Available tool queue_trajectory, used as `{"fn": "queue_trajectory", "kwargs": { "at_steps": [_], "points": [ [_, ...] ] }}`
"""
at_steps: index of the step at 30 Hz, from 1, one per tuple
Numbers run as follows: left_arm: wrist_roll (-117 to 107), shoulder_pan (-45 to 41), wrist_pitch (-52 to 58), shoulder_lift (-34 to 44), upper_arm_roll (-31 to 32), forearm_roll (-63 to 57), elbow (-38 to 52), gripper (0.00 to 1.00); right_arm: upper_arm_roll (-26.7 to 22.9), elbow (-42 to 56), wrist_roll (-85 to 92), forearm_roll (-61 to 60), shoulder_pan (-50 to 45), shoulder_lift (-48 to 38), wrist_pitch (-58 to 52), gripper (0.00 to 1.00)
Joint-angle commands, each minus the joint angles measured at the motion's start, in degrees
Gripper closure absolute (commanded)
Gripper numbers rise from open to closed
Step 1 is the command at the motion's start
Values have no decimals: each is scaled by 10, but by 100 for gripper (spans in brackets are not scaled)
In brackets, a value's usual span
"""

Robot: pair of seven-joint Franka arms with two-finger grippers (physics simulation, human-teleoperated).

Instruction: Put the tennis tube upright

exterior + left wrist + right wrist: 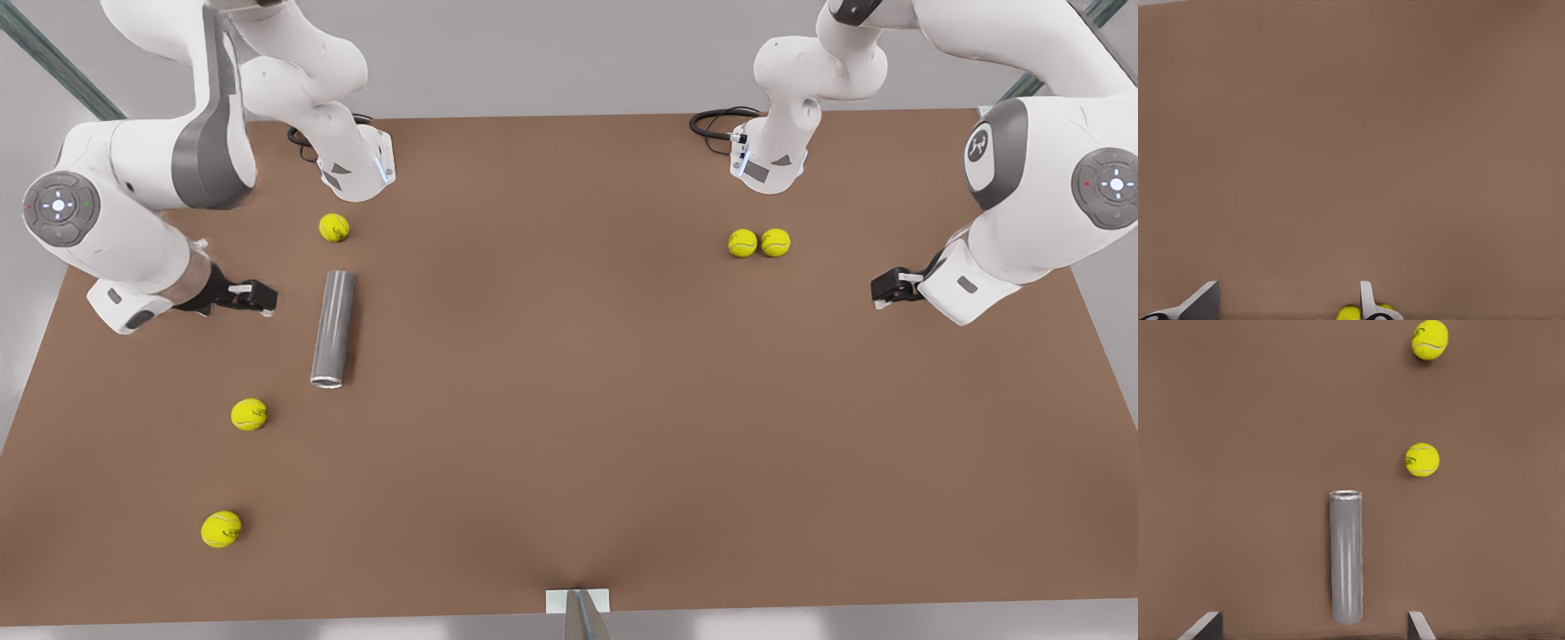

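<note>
The tennis tube (333,329) is a dark-grey cylinder lying flat on the brown table (569,400) at the front view's left, its lighter rim toward the near edge. My right gripper (253,295) hovers just beside it on the front view's left, open. In the right wrist view the tube (1346,560) runs lengthwise away from the open right gripper (1313,617). My left gripper (889,289) waits at the front view's right, far from the tube. In the left wrist view the left gripper (1288,288) is open over bare table.
Three tennis balls (334,228) (249,414) (220,529) lie around the tube, and two of them (1422,459) (1429,339) lie beyond its rim. A pair of balls (758,243) rests at the back right. A grey fixture (578,613) sits at the near edge.
</note>
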State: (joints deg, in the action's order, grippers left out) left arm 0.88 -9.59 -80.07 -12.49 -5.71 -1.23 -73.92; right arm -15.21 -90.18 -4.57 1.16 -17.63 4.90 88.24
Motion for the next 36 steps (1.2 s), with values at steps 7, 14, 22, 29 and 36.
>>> {"fn": "queue_trajectory", "kwargs": {
  "at_steps": [7,14,22,29,36],
  "points": [
    [0,1,0,-1,4,-2,0,0,0,0,-9,1,-21,46,-3,0],
    [-1,1,1,-3,5,-2,0,0,2,-2,-4,-35,-28,139,-11,0],
    [-1,2,0,-6,5,-3,-1,0,2,-170,41,-55,31,162,177,0],
    [-2,2,2,-8,5,-3,-1,0,2,-304,43,-78,37,154,284,0],
    [-2,3,2,-13,5,-3,-1,0,2,-461,42,-77,40,11,412,0]
  ]
}}
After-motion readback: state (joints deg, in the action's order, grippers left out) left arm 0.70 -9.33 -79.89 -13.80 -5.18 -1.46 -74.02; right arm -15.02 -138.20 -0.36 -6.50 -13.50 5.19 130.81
